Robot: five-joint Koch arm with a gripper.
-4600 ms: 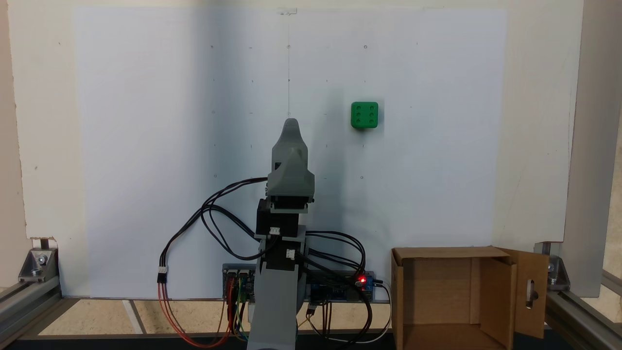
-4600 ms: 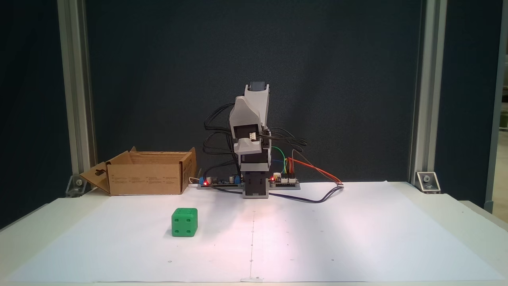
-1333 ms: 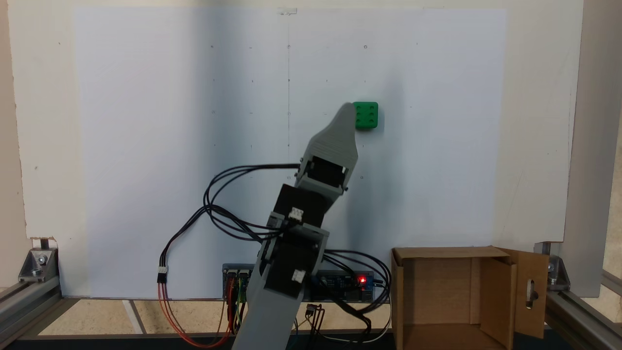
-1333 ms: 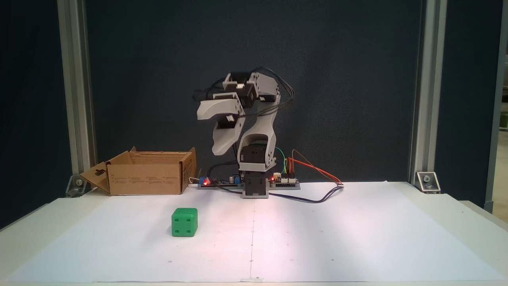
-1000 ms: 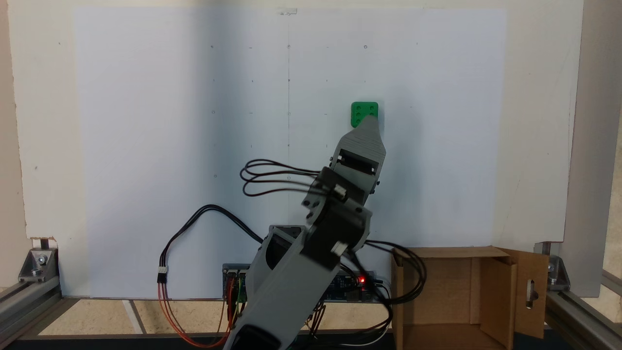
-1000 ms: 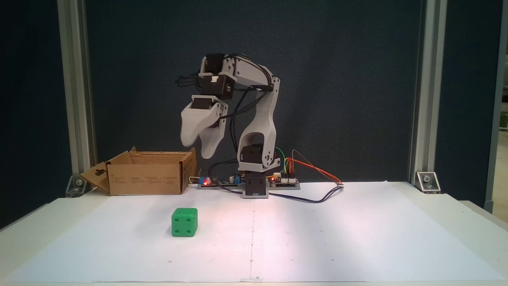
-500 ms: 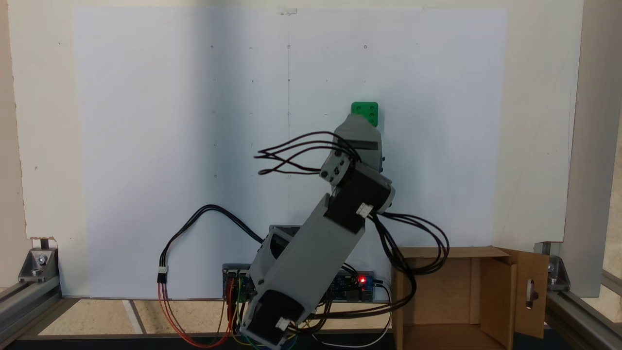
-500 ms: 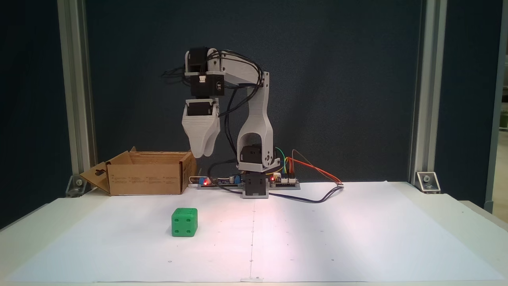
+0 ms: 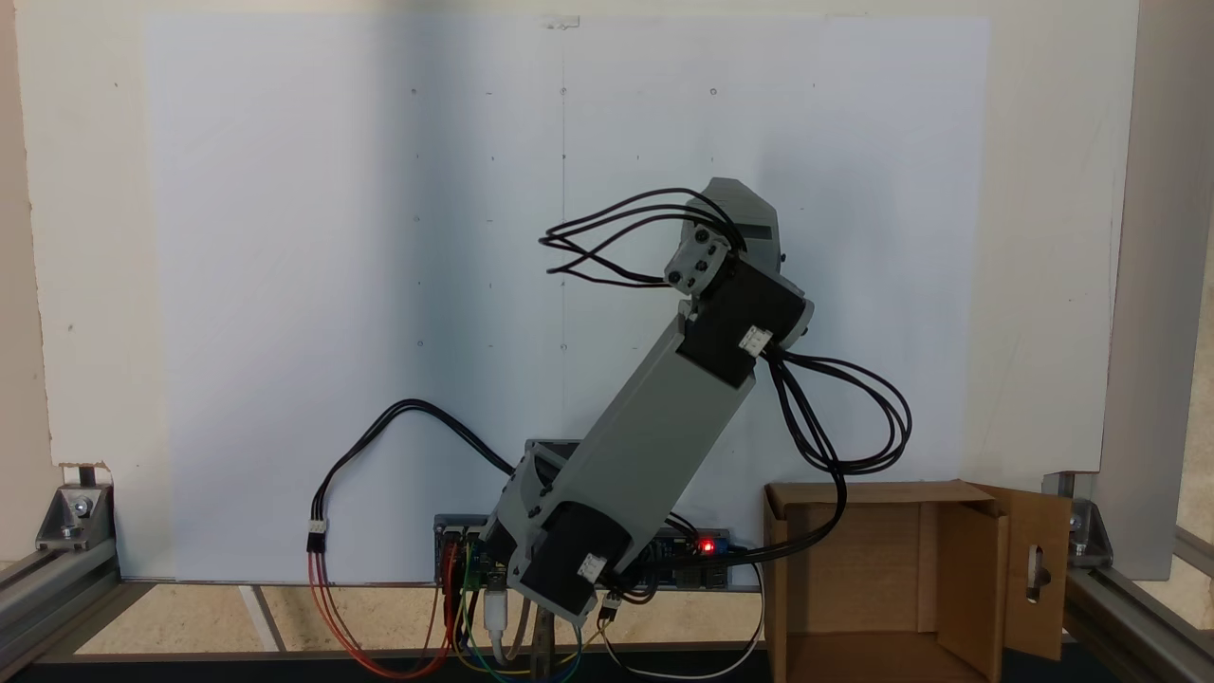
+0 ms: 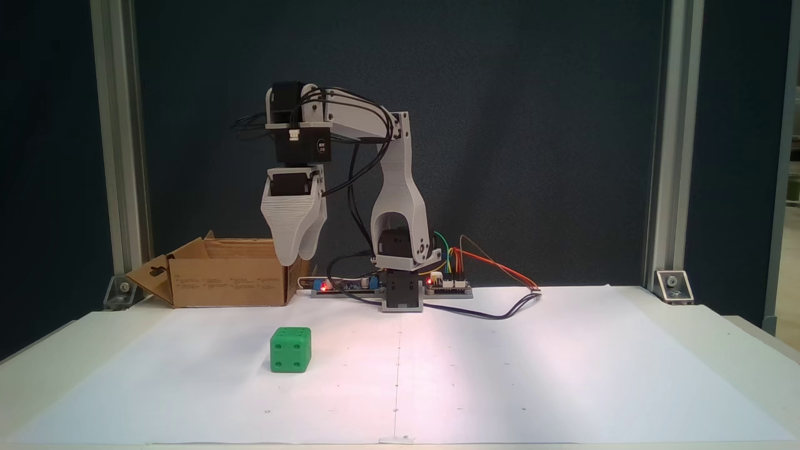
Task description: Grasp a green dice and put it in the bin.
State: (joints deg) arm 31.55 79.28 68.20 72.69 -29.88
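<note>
The white paper sheet covers the table under the gripper, and the bin, an open brown cardboard box with a slotted flap, stands behind and to the left of the gripper's tips in the fixed view from the front. The gripper points straight down from the bent arm, its tips nearly together with only a slight gap, holding nothing. The green dice rests on the sheet well below the gripper, almost directly beneath it.

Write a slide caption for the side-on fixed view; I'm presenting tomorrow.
Koch arm's gripper hangs above the green dice, cardboard box waiting behind.
</note>
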